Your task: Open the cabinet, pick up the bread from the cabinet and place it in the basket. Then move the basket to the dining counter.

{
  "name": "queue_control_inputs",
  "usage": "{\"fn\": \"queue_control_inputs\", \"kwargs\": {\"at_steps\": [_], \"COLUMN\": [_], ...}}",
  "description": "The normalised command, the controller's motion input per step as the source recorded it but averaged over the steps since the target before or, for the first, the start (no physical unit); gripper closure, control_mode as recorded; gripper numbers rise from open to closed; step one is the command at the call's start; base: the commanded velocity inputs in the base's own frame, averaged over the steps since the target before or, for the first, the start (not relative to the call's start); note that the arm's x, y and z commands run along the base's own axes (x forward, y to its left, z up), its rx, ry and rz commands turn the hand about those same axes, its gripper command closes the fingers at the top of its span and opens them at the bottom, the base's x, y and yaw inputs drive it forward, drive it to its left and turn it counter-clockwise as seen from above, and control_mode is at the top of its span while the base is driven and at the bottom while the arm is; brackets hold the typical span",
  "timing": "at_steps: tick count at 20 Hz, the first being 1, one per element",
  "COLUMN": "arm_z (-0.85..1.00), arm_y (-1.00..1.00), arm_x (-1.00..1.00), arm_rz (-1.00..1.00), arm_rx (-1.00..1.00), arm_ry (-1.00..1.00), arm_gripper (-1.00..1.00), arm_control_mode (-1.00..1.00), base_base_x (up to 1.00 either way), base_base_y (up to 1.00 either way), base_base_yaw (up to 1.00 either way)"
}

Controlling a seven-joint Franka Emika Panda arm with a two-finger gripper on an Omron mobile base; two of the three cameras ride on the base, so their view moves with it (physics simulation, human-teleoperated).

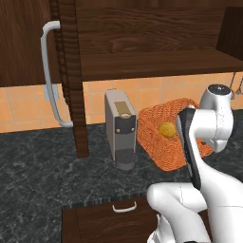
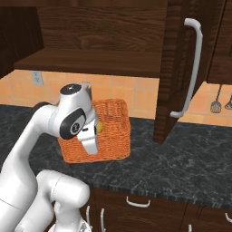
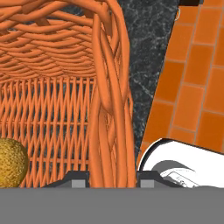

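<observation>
The orange woven basket [image 1: 153, 129] [image 2: 116, 121] [image 3: 52, 100] sits on the black counter under the cabinet [image 1: 152, 42] [image 2: 99, 31]. The cabinet doors [image 1: 70, 71] [image 2: 174, 68] stand open. The bread [image 1: 166, 129] [image 2: 99, 128] [image 3: 11, 162], a small golden bun, lies inside the basket. My gripper [image 2: 92, 149] [image 3: 113, 179] comes down from above at the basket's side. It is shut on the basket's thick woven rim, one finger inside the wall and one outside. The dining counter is out of view.
A grey coffee machine [image 1: 120, 128] stands just left of the basket. The open door's silver handle [image 1: 50, 71] [image 2: 192, 68] juts over the black speckled counter [image 1: 38, 171] [image 2: 190, 158]. Utensils [image 2: 216, 106] hang on the orange tiled wall. Drawers [image 1: 114, 218] lie below.
</observation>
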Motion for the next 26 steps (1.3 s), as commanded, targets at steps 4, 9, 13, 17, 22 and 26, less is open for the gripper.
{"fn": "queue_control_inputs", "kwargs": {"at_steps": [4,9,13,17,22,26], "arm_z": [0.0,0.0,0.0,0.0,0.0,0.0], "arm_y": [0.0,0.0,0.0,0.0,0.0,0.0], "arm_x": [0.0,0.0,0.0,0.0,0.0,0.0], "arm_rz": [0.0,0.0,0.0,0.0,0.0,0.0], "arm_rx": [0.0,0.0,0.0,0.0,0.0,0.0], "arm_ry": [0.0,0.0,0.0,0.0,0.0,0.0], "arm_gripper": [1.0,1.0,1.0,1.0,1.0,1.0], "arm_control_mode": [-1.0,1.0,1.0,1.0,1.0,1.0], "base_base_x": [0.0,-0.91,-1.0,-0.81,0.0,0.0], "base_base_y": [0.0,0.01,0.0,0.01,0.07,0.08], "base_base_yaw": [0.0,0.01,0.09,-0.26,-0.96,-0.98]}}
